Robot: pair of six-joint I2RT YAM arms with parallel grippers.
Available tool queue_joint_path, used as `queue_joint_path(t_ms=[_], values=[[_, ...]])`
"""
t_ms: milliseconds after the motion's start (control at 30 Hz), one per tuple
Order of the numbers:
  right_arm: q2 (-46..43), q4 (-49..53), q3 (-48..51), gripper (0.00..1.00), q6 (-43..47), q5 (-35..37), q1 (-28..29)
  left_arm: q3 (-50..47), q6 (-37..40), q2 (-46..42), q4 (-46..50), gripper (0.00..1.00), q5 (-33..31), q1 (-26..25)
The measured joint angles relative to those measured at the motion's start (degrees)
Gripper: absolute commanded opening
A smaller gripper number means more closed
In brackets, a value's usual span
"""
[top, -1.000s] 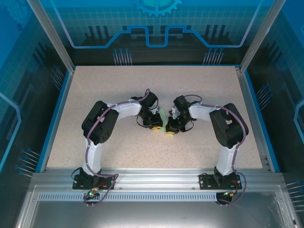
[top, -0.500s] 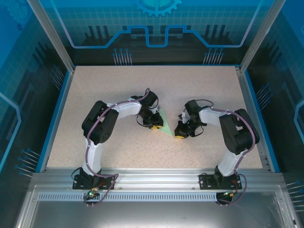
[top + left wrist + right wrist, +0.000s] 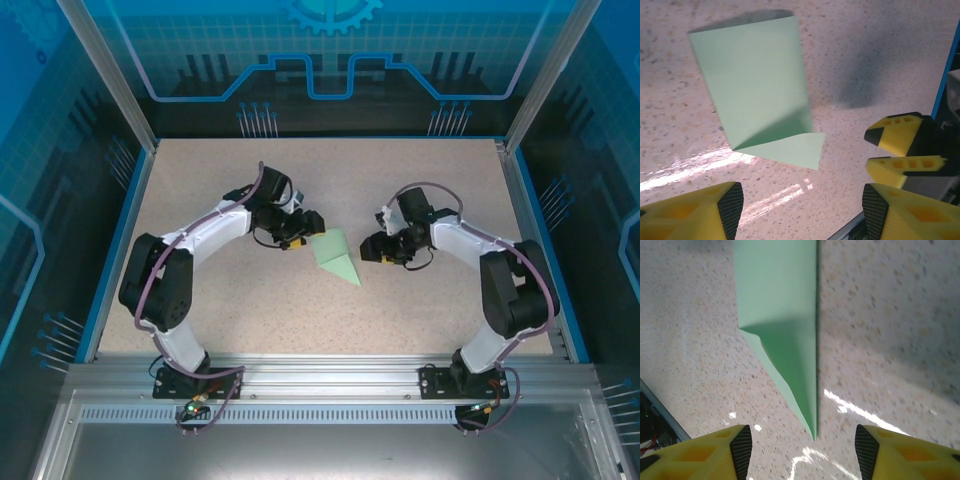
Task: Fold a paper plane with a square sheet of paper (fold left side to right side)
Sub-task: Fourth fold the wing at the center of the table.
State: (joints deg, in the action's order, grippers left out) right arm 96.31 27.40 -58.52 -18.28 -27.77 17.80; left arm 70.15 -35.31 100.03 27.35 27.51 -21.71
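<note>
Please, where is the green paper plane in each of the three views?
Top external: paper plane near picture centre, tip toward lower right.
Left wrist: paper plane upper left of centre.
Right wrist: paper plane top centre, tip pointing down.
Shared landmark: the speckled table under it.

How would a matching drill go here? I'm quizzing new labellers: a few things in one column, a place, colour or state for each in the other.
Things
1. left hand
2. right hand
3. paper
4. table

Descriptions
A. speckled beige
B. open, to the right of the paper, not touching it
C. mint green, folded to a point
D. open, to the left of the paper, not touching it

Pairs: 1-D, 2-B, 3-C, 4-A
</note>
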Motion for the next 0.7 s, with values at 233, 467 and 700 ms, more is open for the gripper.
queue_joint_path(t_ms=[233,467,700], values=[[9.8,-2.0,-7.3,0.53,4.2,-0.4,4.2,-4.3,-2.8,4.1,-2.9,0.68,1.3,0.0],[15.4,-2.1,-10.8,0.25,6.7,-1.4,4.5,-4.3,-3.7,4.7,-4.3,0.69,1.4,0.0],[15.6,-1.9,-10.8,0.08,7.8,-1.4,4.6,-4.3,-3.8,5.9,-4.9,0.69,1.4,0.0]])
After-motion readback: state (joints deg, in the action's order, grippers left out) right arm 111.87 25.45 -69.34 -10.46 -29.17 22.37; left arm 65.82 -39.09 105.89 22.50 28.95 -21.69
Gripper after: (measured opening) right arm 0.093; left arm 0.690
